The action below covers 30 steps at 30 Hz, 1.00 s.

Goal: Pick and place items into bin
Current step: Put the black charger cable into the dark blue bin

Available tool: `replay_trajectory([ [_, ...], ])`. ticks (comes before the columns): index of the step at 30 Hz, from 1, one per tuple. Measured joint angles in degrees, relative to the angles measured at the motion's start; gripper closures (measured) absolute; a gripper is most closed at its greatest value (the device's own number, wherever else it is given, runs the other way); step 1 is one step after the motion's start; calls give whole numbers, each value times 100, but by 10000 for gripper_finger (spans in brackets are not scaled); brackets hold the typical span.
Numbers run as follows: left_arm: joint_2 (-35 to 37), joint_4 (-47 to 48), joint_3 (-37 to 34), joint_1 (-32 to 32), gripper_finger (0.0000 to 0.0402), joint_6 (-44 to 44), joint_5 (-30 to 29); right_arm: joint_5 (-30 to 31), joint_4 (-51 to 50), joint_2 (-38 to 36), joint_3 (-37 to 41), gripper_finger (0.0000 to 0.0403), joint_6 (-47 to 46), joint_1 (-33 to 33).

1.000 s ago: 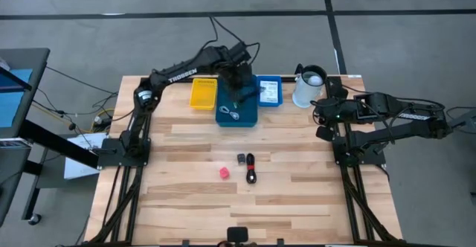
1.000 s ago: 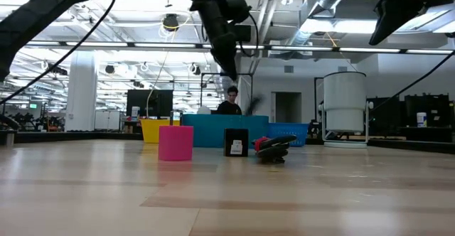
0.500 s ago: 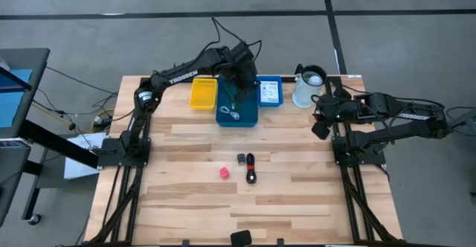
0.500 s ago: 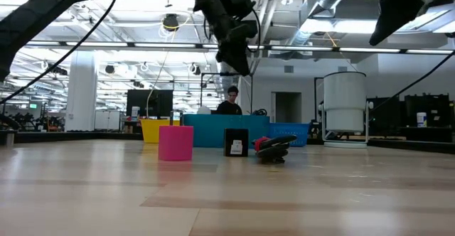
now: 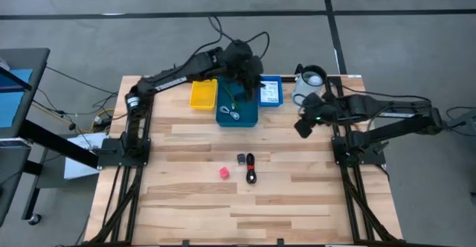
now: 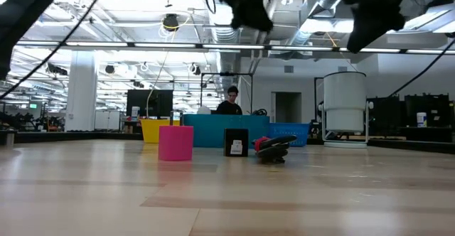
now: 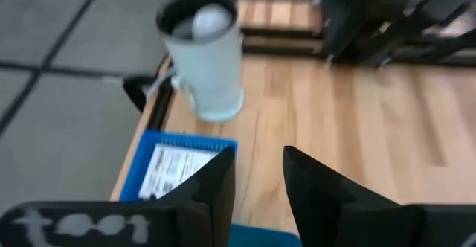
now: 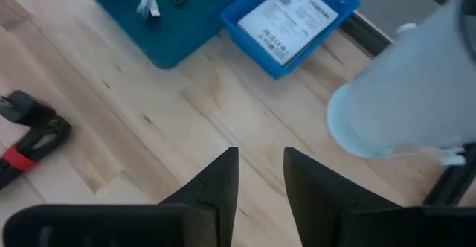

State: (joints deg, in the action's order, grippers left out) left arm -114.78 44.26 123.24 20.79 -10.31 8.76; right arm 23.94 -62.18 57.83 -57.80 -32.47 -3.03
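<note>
**Three items on the open boards; the right arm looks nearer**

At the back of the table, the yellow bin sits furthest left, with the teal bin beside it holding a green stick and a pale coiled cable. The left gripper hangs above the seam between the teal bin and the small blue bin, its two fingers a narrow gap apart with nothing between them. In the blue bin lies a white printed packet; the white jug stands just beyond.

Nearer the front, well apart from the bins, the pink cube, the small black block and the black and red cable bundle lie close together. The bundle's long axis runs front to back.

The right gripper hovers over bare wood in front of the jug, fingers likewise slightly parted and empty. The loose items lie forward and to the left of it. I judge it the nearer arm for the bundle, which it would best straddle across its width.
</note>
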Motion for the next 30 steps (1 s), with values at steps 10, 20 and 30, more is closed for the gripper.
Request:
replay_trajectory([
  [10, 1826, -513, -908, -428, 297, 95, -957, 61, 1217, 1371, 0, 301, 680, 92],
  [20, 5153, -3330, -5306, -1105, 297, 686, -1987, 488, 1613, 1939, 0, 301, 907, 719],
  [30, 7580, -6259, -9181, -2017, 297, 1263, -1964, -462, 2239, 2588, -2, 301, -327, 1115],
])
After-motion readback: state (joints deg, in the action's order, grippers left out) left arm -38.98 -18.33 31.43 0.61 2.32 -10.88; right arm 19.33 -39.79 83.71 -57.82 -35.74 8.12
